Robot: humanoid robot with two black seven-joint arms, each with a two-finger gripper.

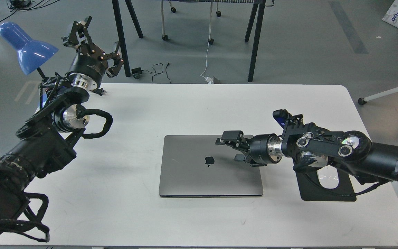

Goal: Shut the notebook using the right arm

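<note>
The notebook [199, 173], a slim grey laptop with a dark apple logo on its lid, lies fully shut and flat in the middle of the white table [150, 110]. My right arm [327, 147], with its blue-lit module, reaches in from the right. Its gripper [228, 148] hovers over the lid's far right part, just right of the logo, with the fingers spread and nothing between them. My left gripper [97, 45] is open and empty, raised high beyond the table's far left corner.
A black mouse pad [337, 193] with a white mouse [328, 180] lies right of the notebook, partly under my right arm. A blue desk lamp [26, 46] stands at the far left. Table legs, chairs and cables are on the floor behind.
</note>
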